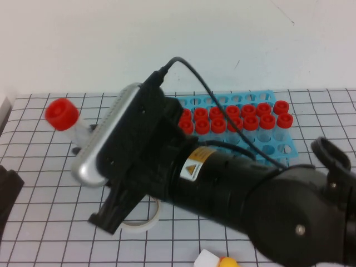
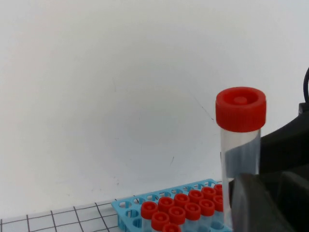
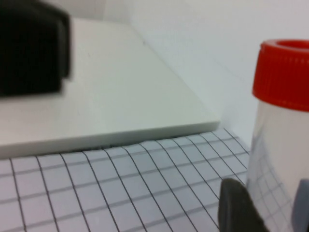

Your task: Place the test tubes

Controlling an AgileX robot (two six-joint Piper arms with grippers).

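**Clerk:** Item one, test tube (image 1: 68,119): where is it being kept?

**Keeper:** It is being held over the left part of the worktop (image 1: 44,222), well apart from the blue rack (image 1: 281,149). It is being grasped low on its clear body by the right pincer (image 3: 270,212), which is being hidden under that arm's own bulk in the high view. The left pincer is being kept by the near left edge, where only a dark part of the left arm (image 1: 6,192) is being shown. Whether it is clenched or released cannot be told.

**Clerk:** Hazards being entered?

**Keeper:** Three, as judgement. The smooth wall is being gripped on a small area, so a slide or twist could be caused during the carry. The capped tubes (image 1: 233,119) are being packed close, so a neighbour could be struck if a free hole is being approached off-line. The rack is being partly screened by the arm, so aim could be spoiled.

**Clerk:** Orientation?

**Keeper:** The red cap (image 2: 240,108) is being pointed upward. The long axis is being shown upright in the left wrist view, and leaning cap-first toward the far left in the high view. Whether that lean is real cannot be told.
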